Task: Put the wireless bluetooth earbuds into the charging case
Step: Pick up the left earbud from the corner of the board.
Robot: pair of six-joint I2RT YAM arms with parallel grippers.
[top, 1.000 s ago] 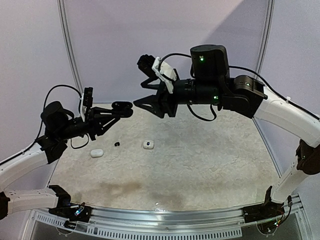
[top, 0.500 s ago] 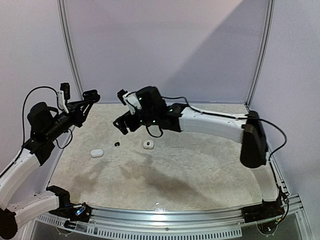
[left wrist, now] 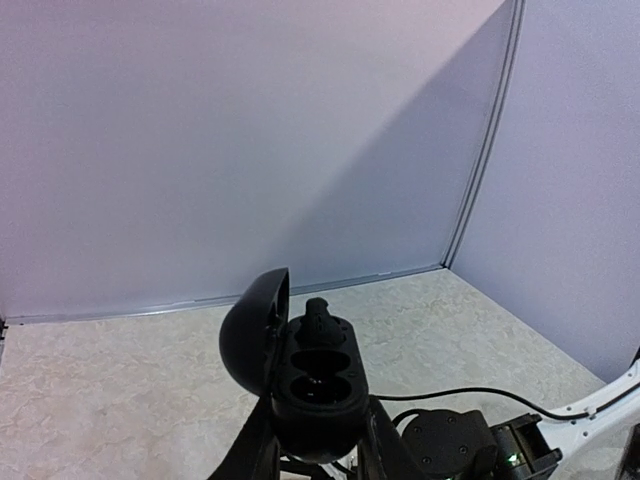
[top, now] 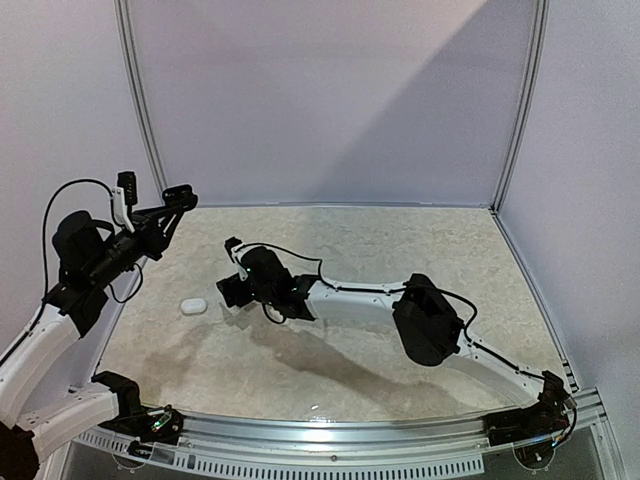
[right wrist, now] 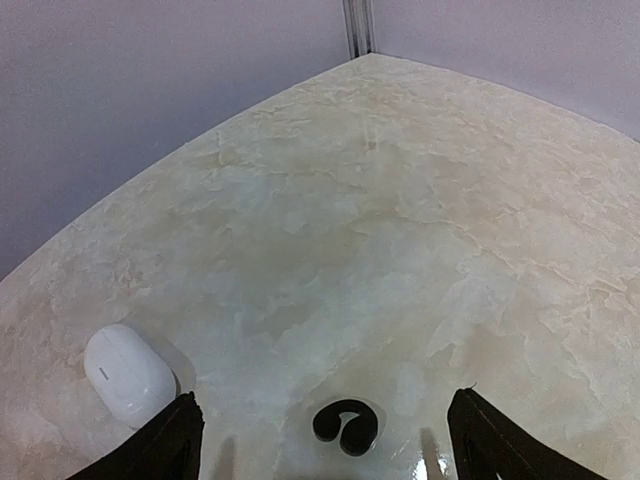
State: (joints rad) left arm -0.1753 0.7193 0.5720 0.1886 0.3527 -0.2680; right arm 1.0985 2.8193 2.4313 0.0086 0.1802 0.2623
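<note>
Pale surface (right wrist: 420,200); left fingers (top: 158,214) clenched on the open black charging case (left wrist: 318,385), high above its left edge; right fingers (right wrist: 485,445) spread, straddling one black earbud (right wrist: 343,425) near that edge. Pickup step: you likely close squarely, then lift.

Earbud (right wrist: 345,425) on table (right wrist: 400,200), right of case (right wrist: 128,372)

So 1 sec ago the right arm (top: 350,293) was up high, w/ the right gripper (right wrist: 325,415) in mid-air right next to the charging case (left wrist: 315,385). Now it's swung down & lies stretched low across the table (top: 400,250), fingers spread either side of the black earbud (right wrist: 345,425), blocking it from the top cam. Left gripper (top: 178,197) has pulled the case back from the middle toward the left wall.
</note>
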